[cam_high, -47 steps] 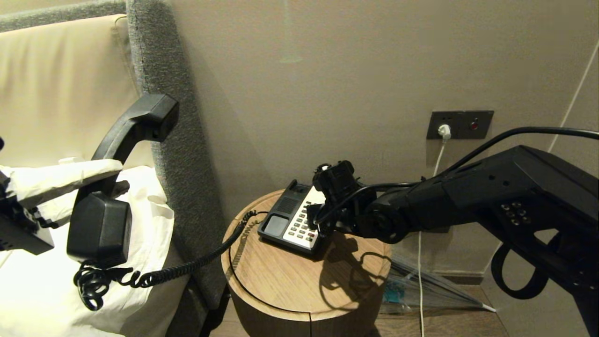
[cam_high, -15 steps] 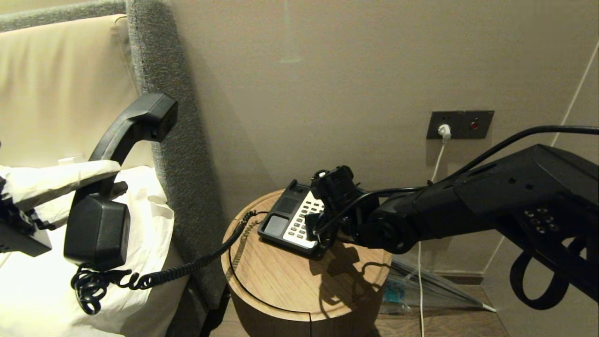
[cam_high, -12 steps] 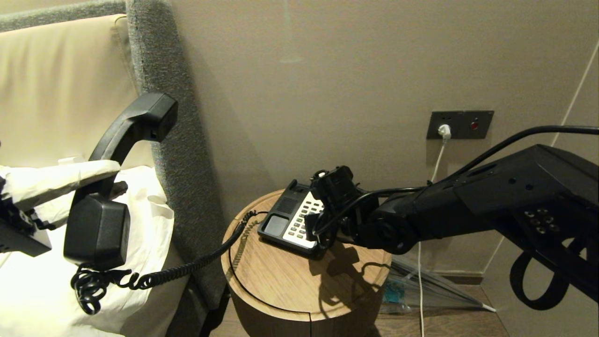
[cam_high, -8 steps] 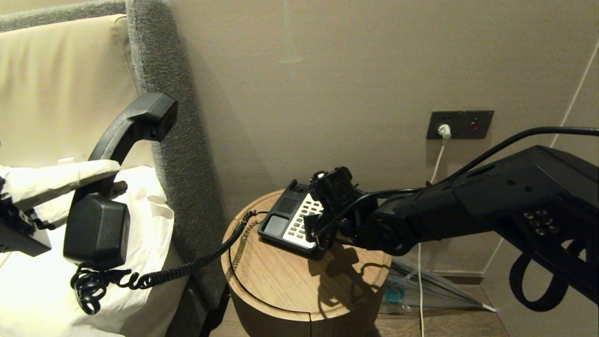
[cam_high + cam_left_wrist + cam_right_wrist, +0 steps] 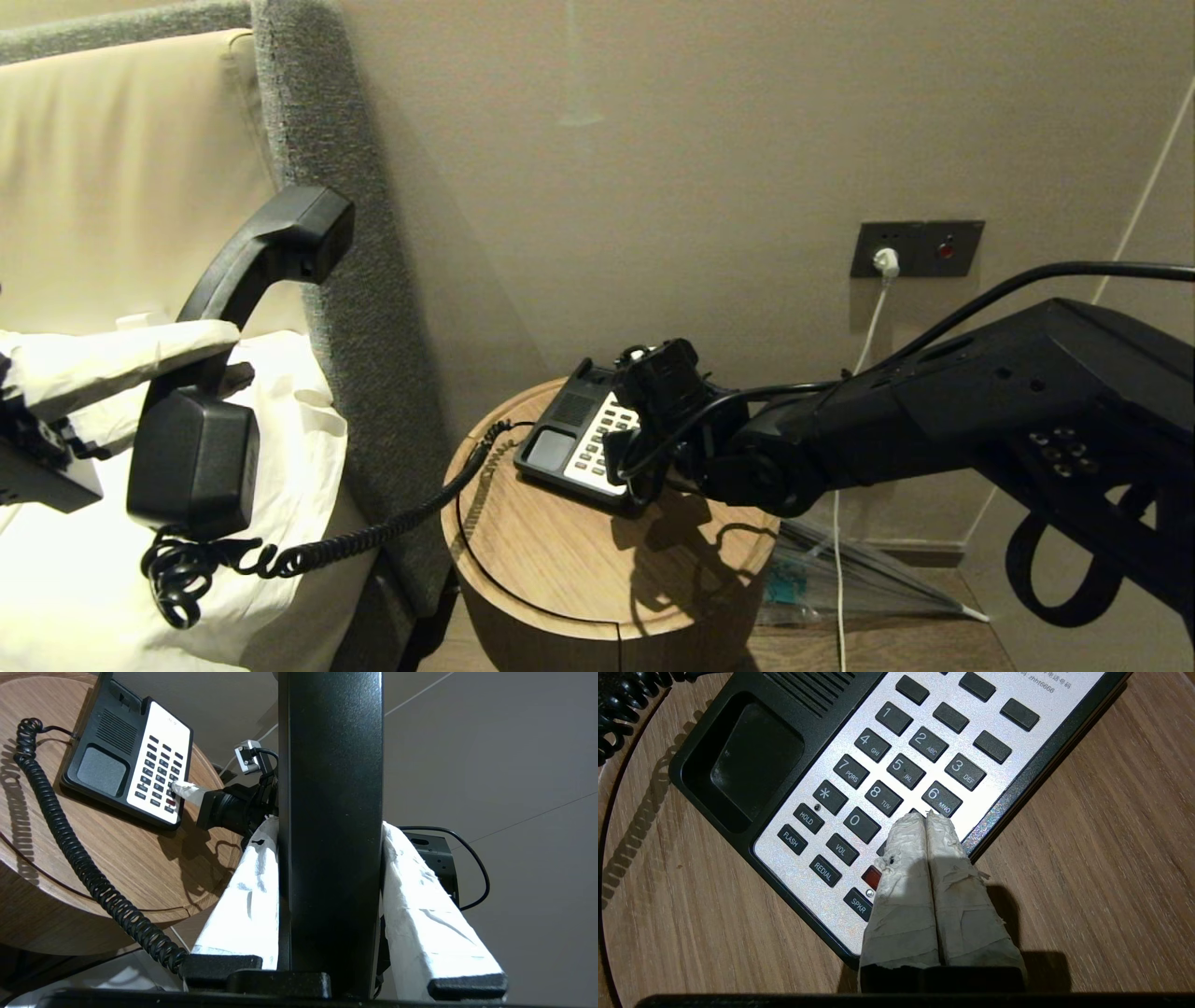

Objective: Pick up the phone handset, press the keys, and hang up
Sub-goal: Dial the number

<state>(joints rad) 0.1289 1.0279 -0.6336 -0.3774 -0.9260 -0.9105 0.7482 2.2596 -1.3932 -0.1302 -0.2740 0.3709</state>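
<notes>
Key-pressing step. Right gripper (image 5: 927, 819), fingers pressed together and holding nothing, tips on the keys (image 5: 896, 772) at the spot just below the 6, likely the 9, which they cover. Left gripper (image 5: 334, 868) is clamped on the handset (image 5: 233, 308), held up at far left over the bed (image 5: 56, 579), well apart from the base (image 5: 569, 439); cord (image 5: 373, 534) hangs slack between them.

To press well: come straight down with the joined tips on one key only; the keys sit close, so a tilted tip would catch the 6 or the 8 beside it. Light push, then lift clear before shifting sideways. The base looks light and may slide on the wood, so avoid any sideways drag.

Room: base sits at the far side of the round table (image 5: 579, 560), close to the wall (image 5: 653, 187); little space behind. Near side of the tabletop is free for the right arm to retreat. Cradle (image 5: 747, 760) is left of the keypad, open for hanging up; the cord runs off the table's left edge, so bring the handset back along it without snagging.
</notes>
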